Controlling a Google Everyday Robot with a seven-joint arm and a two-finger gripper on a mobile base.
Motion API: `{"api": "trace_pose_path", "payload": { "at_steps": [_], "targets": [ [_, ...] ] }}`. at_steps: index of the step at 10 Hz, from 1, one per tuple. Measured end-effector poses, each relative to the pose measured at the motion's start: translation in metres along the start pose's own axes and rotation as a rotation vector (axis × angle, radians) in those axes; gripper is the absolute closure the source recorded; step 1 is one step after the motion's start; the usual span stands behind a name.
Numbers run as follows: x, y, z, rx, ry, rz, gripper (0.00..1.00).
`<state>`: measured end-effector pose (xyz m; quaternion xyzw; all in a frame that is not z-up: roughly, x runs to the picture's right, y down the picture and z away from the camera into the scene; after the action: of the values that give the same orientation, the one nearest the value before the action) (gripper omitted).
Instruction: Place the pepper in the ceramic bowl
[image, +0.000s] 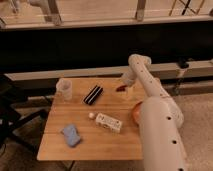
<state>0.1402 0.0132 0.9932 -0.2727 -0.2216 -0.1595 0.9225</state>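
The pepper (120, 88) is a small dark red piece at the far right of the wooden table (85, 137), to the right of the black ribbed bar (93, 94). My gripper (127, 92) hangs from the white arm (150, 100) and sits right beside the pepper; I cannot tell whether it touches or holds it. The ceramic bowl (135, 111) shows only as an orange-red sliver at the table's right edge. The arm hides most of it.
A clear plastic cup (64, 89) stands at the far left of the table. A white bottle with a white cap lies mid-table. A blue sponge (71, 135) lies front left. A dark wall and a railing run behind.
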Motion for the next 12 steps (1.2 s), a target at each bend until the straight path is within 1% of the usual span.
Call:
{"api": "trace_pose_path", "payload": {
  "at_steps": [2, 4, 5, 6, 9, 12],
  "targets": [
    [0.001, -0.003, -0.001, 0.016, -0.01, 0.051, 0.2],
    [0.002, -0.004, -0.001, 0.023, -0.009, 0.082, 0.2],
    [0.002, -0.005, -0.002, 0.029, -0.005, 0.108, 0.2],
    [0.005, -0.004, -0.003, 0.035, 0.001, 0.136, 0.2],
    [0.013, 0.0, -0.005, 0.06, 0.045, 0.248, 0.2],
    [0.016, 0.002, -0.006, 0.081, 0.071, 0.315, 0.2]
  ]
}}
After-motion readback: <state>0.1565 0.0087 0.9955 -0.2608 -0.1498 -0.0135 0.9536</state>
